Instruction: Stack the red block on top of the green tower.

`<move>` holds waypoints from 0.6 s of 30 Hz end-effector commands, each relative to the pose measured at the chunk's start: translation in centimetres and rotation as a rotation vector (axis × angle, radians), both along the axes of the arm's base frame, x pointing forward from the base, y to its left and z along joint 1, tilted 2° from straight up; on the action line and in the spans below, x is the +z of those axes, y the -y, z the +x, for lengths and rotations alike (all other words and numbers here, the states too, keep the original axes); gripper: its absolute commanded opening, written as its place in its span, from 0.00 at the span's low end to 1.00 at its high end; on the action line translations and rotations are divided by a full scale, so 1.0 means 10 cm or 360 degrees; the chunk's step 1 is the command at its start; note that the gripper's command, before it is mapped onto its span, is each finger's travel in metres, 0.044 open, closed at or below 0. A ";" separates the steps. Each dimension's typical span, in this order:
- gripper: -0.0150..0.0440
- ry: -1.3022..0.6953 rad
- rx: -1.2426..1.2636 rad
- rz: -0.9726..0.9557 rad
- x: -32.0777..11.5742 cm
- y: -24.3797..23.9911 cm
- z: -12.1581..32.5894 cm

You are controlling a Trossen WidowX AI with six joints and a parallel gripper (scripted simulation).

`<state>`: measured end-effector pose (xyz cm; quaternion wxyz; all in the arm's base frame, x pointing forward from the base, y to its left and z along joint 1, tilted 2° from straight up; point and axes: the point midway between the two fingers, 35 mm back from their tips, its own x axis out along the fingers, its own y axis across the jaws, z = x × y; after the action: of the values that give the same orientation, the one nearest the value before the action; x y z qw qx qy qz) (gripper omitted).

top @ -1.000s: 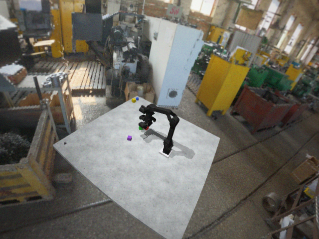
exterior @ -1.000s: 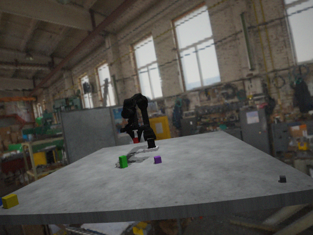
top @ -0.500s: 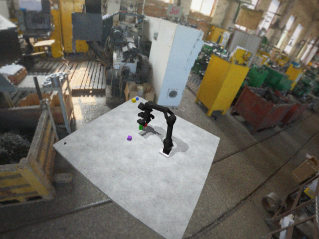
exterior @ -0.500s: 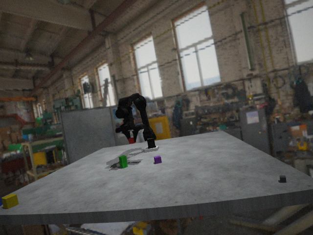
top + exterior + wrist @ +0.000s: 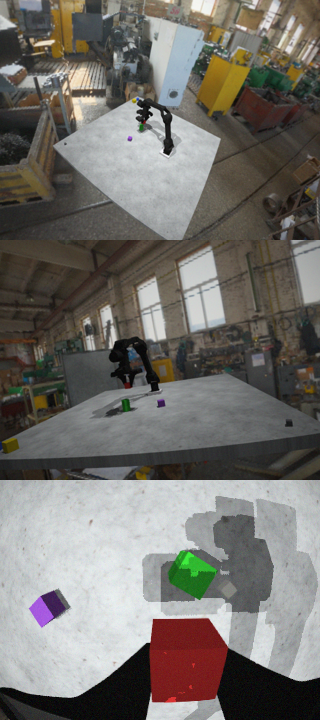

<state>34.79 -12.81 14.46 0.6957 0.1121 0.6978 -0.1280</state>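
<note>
Gripper point(image 5: 187, 707) grasping the red block point(image 5: 187, 660).
It is hanging above the green tower point(image 5: 192, 574), apart from it.

Purple cube point(image 5: 161, 402), yellow cube point(image 5: 10, 445) at corner — small black cube point(image 5: 288, 422).

The gripper point(image 5: 127, 383), shut on the red block point(image 5: 187, 660), hangs above the green tower point(image 5: 125, 405) with open air between block and tower top. Near the tower on the table point(image 5: 206, 405) stands only the purple cube point(image 5: 161, 403), off to one side and apart from it. The yellow cube point(image 5: 10, 445) (a blue one just beside it) and a small black cube point(image 5: 288, 422) sit far off at the table's edges.
</note>
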 end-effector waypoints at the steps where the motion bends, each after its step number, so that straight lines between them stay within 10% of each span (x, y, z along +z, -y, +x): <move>1: 0.25 0.0005 0.0006 -0.0002 0.00 0.09 0.09; 18: 0.25 0.0007 0.0006 -0.0005 -0.25 0.29 0.24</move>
<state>37.36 -15.70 12.85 0.6996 0.1115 0.6939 -0.1289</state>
